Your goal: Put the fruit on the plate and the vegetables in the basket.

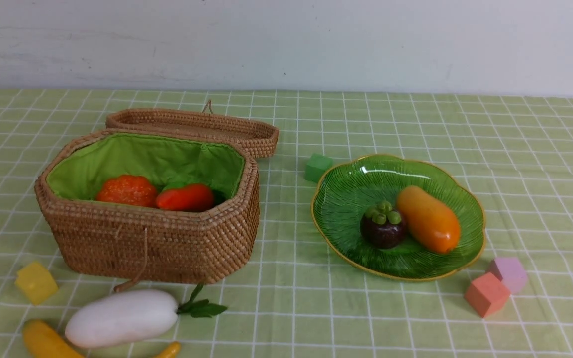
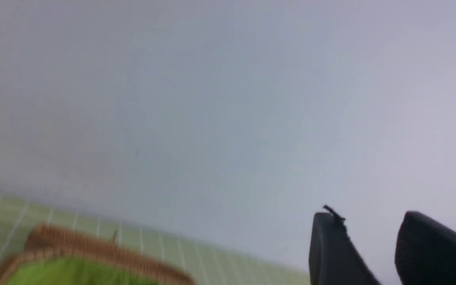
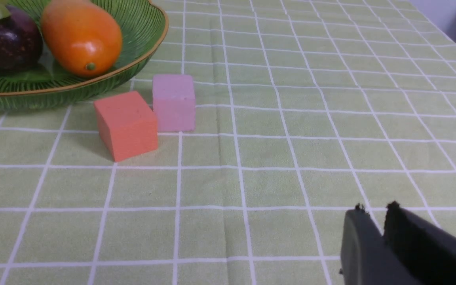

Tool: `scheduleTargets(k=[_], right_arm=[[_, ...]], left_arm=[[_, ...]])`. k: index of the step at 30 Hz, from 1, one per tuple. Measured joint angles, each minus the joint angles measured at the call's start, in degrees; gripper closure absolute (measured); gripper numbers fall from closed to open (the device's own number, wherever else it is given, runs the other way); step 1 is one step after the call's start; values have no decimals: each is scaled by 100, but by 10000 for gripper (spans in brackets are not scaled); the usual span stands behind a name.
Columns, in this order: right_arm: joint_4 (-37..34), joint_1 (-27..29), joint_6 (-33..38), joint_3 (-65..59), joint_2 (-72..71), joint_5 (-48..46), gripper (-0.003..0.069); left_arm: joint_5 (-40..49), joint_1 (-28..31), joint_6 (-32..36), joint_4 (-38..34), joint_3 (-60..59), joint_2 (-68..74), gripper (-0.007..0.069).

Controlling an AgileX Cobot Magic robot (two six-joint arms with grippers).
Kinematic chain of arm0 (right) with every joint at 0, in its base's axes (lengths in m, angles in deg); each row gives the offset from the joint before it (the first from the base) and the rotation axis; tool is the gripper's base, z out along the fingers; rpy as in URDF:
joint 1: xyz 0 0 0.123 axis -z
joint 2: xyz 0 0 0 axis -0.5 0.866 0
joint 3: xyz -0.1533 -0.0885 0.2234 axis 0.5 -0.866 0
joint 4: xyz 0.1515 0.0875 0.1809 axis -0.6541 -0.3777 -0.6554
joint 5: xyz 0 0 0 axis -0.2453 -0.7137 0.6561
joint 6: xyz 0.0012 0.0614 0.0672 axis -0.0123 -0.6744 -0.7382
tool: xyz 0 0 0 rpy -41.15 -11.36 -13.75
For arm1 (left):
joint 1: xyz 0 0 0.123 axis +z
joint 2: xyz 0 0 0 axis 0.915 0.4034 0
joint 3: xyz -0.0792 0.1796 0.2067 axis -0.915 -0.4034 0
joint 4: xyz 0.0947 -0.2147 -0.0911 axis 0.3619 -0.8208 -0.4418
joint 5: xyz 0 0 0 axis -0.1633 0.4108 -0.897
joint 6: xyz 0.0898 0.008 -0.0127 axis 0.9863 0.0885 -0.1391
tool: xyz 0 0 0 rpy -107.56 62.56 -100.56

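left gripper [image 2: 374,221] parted, empty; right gripper [image 3: 374,211] nearly closed

Only the finger ends of each arm show, both in the lower right of their wrist frames. The left end effector [image 2: 368,247] has two matte black fingers with rounded tops and a frayed black scrap at one tip. The right end effector [image 3: 382,233] has two dark grey-black fingers with ragged bits at both tips.

Radish [image 1: 121,317], banana [image 1: 43,340] outside basket [image 1: 152,243]
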Motion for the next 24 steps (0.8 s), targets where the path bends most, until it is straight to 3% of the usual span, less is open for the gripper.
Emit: scheduleTargets(k=[3, 7, 12, 13, 18, 21, 24], right_arm=[[0, 0, 0, 0, 0, 0, 552], [0, 0, 0, 0, 0, 0, 547], [0, 0, 0, 0, 0, 0, 540], [0, 0, 0, 0, 0, 0, 538], [0, 0, 0, 0, 0, 0, 531], [0, 0, 0, 0, 0, 0, 531], [0, 0, 0, 0, 0, 0, 529]], left_arm=[[952, 0, 6, 71, 128, 831, 386], [1328, 0, -85, 245, 128, 1437, 386], [1733, 32, -830, 1126, 140, 1938, 386], [2116, 194, -1627, 1775, 140, 2179, 386], [3203, 955, -3674, 3468, 340, 2800, 386], [3641, 1179, -4455, 4265, 515, 3066, 386], [3698, 1201, -4759, 4649, 576, 3163, 386]])
